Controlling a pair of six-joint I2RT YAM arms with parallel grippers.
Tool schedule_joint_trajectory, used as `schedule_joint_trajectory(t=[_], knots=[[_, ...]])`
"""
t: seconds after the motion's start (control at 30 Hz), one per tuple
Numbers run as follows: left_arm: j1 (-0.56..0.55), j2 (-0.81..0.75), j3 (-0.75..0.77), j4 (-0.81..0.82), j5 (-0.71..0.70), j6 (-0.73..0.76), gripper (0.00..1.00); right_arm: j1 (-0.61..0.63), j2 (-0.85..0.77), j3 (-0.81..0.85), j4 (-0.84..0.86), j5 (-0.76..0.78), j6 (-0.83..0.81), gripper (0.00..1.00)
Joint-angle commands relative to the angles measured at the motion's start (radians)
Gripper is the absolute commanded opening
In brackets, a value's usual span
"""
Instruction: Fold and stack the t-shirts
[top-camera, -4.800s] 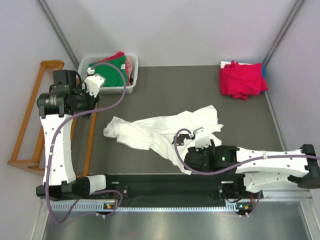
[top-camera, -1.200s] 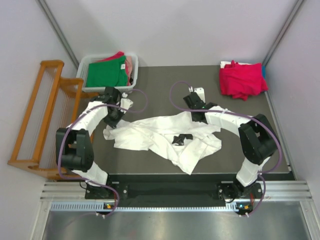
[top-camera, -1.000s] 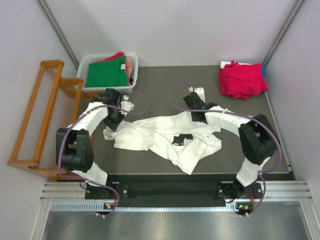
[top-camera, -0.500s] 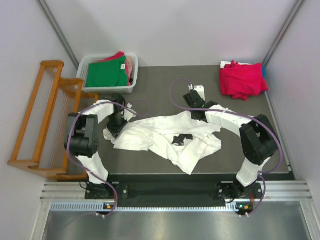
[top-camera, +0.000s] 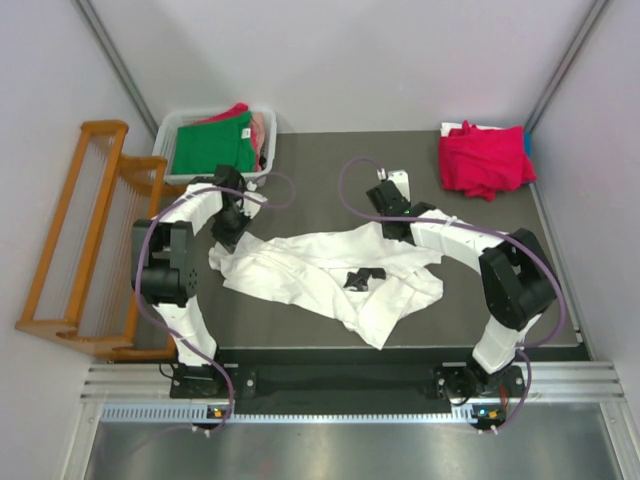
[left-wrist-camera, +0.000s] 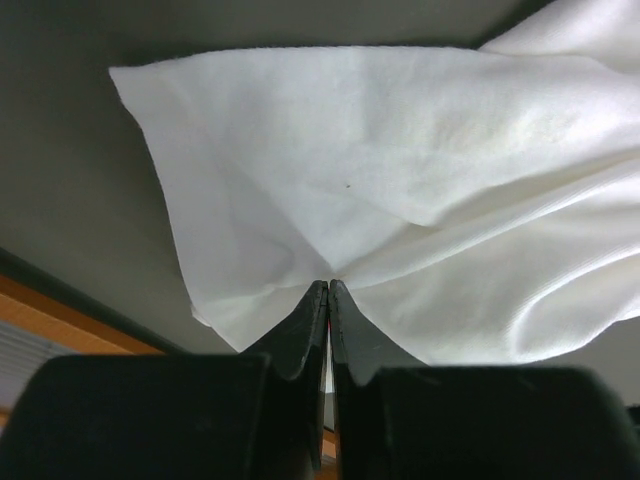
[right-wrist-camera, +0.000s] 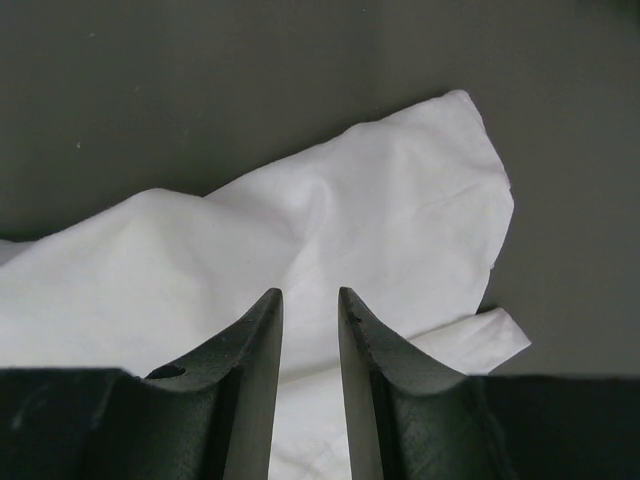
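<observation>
A white t-shirt lies crumpled across the middle of the dark table. My left gripper sits at its left end, shut on a fold of the white cloth, which fans out from the pinched fingertips. My right gripper hovers at the shirt's back right edge. Its jaws stand a little apart over the white cloth, with nothing pinched between them. A bright green t-shirt and a red one lie in the basket. A crimson pile sits at the back right.
The white slatted basket stands at the back left. The orange wooden rack runs along the table's left side, close to my left arm. A small black patch shows on the white shirt. Grey walls close in the back and sides.
My left arm has folded in and its gripper has shifted slightly right, dragging the shirt's left end with it. The right arm has moved to the shirt's back right edge.
</observation>
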Motion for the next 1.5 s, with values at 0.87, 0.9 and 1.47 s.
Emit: schedule_joint_trajectory(t=[0.87, 0.9, 1.47], knots=[[0.017, 0.055, 0.032, 0.025, -0.015, -0.048, 0.07, -0.058, 0.163, 0.065, 0.023, -0.021, -0.002, 0.30], [0.017, 0.062, 0.034, 0.025, -0.015, -0.048, 0.07, -0.066, 0.162, 0.065, 0.025, -0.020, -0.001, 0.30], [0.020, 0.288, 0.285, 0.001, -0.076, -0.135, 0.08, -0.126, 0.235, 0.098, 0.002, -0.035, 0.039, 0.29]])
